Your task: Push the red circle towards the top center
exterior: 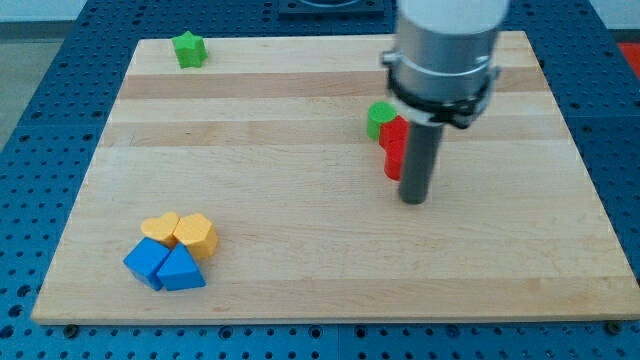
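Rod end-effector only — no claw is fitted, so there is no open or closed state to record. My tip point(414, 200) rests on the wooden desk point(300, 260) right of centre, just below and to the view's right of a red block point(394, 148). That red block is partly hidden behind the rod; its shape cannot be confirmed from this view, and whether the rod touches it cannot be told. A green block point(378, 117), rounded in outline, sits touching a second red block, which lies between it and the first. A green star-shaped block point(189, 49) lies well apart near the view's top left corner. At the view's bottom left, four blocks are clustered in contact — a yellow heart-like block point(160, 229), a yellow hexagonal block point(197, 235), a blue square block point(147, 263) and a blue triangular block point(181, 270).
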### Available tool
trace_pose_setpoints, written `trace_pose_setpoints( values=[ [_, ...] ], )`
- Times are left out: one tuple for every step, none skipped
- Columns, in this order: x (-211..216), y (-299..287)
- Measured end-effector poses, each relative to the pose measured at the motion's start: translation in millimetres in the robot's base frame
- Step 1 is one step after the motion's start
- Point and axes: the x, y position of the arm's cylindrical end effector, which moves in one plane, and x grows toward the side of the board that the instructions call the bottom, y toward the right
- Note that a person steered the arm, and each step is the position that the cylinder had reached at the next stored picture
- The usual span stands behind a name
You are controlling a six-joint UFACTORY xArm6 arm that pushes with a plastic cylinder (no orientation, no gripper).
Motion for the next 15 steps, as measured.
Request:
trace_pose_setpoints(
  values=[
    [-18.1, 17.8],
    [-18.1, 8.4],
    [-22.3, -14.9],
    [-28.2, -33.9],
    [-21.2, -55.2],
    [-20.3, -71.4],
    [-25.5, -79.5],
    [-35.3, -85.2],
    [-57.4, -88.6],
    [-89.9, -93.5],
    [-125.6, -101.2],
    [-157.0, -102.6],
    [-184.2, -102.7],
    [-201.7, -102.7],
    [-202.9, -102.7]
  ],
)
